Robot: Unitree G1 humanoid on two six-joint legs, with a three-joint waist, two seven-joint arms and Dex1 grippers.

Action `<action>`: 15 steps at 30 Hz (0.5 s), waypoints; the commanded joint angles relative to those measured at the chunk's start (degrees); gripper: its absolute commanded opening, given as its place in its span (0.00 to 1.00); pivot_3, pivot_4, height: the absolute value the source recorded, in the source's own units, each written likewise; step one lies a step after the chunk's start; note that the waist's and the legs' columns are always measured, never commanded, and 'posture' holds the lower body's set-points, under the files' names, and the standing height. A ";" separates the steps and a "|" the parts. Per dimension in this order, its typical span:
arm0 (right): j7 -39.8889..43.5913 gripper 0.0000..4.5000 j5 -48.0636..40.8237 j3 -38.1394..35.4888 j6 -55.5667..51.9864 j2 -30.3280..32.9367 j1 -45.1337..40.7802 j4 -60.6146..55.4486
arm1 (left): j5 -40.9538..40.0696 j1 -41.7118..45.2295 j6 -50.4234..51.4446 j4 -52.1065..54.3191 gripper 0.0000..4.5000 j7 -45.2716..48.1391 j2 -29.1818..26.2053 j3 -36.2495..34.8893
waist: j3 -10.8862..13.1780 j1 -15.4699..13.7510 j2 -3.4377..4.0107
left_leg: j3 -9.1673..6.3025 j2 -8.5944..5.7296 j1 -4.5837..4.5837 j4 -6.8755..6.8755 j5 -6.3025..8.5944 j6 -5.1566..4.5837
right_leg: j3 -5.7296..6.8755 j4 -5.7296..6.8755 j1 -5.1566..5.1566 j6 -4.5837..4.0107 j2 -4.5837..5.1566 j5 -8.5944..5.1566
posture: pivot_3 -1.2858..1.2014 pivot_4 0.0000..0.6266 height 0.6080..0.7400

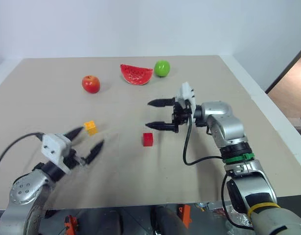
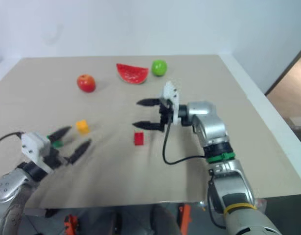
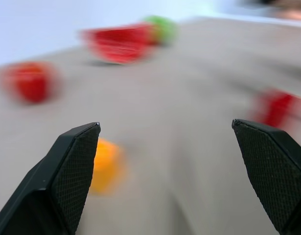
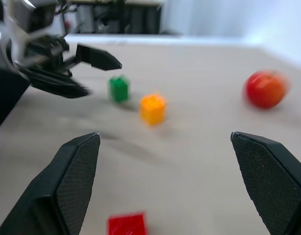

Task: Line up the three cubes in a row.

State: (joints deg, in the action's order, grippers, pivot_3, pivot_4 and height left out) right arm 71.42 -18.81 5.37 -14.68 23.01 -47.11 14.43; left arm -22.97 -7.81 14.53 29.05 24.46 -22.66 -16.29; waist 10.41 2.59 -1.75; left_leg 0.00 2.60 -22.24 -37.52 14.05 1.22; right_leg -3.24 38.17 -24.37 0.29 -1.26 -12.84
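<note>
The red cube [image 1: 148, 139] lies near the table's middle. Just above and behind it hovers my right gripper [image 1: 149, 114], open and empty, pointing left. The yellow-orange cube [image 1: 90, 127] sits further left. The green cube [image 2: 57, 144] lies beside it, close to my left gripper [image 1: 89, 142], which is open with nothing between its fingers. In the right wrist view, the green cube [image 4: 119, 88] and the yellow-orange cube [image 4: 152, 108] stand side by side, with the red cube [image 4: 127, 225] apart from them. The left wrist view has the yellow-orange cube [image 3: 107, 164] by one finger.
A red apple [image 1: 91, 83], a watermelon slice [image 1: 136, 74] and a green apple [image 1: 162, 68] lie along the far part of the beige table [image 1: 140, 196]. The table's front edge runs just below my arms, its right edge beside my right arm.
</note>
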 commanded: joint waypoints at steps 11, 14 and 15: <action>-5.18 0.99 -1.12 -1.71 -0.26 2.08 5.82 -8.49 | 7.24 4.51 8.51 6.14 1.00 -25.04 13.55 -1.92 | 0.00 0.18 -0.02 | 0.09 -0.05 0.01 -0.01 -0.01 0.01 | -0.17 -0.02 -0.01 0.09 -0.01 0.07 | 0.52 0.24 1.00; -5.58 0.99 -1.15 -1.63 0.02 2.27 6.19 -8.53 | 5.91 1.70 9.84 8.96 1.00 -25.26 13.84 -4.17 | 0.00 0.16 -0.02 | 0.07 0.04 0.02 0.00 -0.01 0.01 | -0.16 -0.02 -0.02 0.06 -0.12 0.07 | 0.52 0.24 1.00; -5.68 0.99 -1.13 -1.53 0.10 2.27 6.28 -8.47 | 5.77 0.40 10.03 9.22 1.00 -25.26 14.06 -4.72 | -0.01 0.14 -0.02 | 0.04 0.04 0.02 0.00 0.00 0.01 | -0.16 -0.02 -0.02 0.04 -0.13 0.07 | 0.52 0.24 1.00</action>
State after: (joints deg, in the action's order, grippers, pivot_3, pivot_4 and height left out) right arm 66.02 -19.21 4.56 -15.56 25.01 -40.78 8.15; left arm -16.54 -6.14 24.23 35.43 -0.56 -8.62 -19.62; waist 10.40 2.73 -1.77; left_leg 0.05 2.64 -22.22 -37.52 14.05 1.24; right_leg -3.40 38.16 -24.39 0.33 -1.39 -12.77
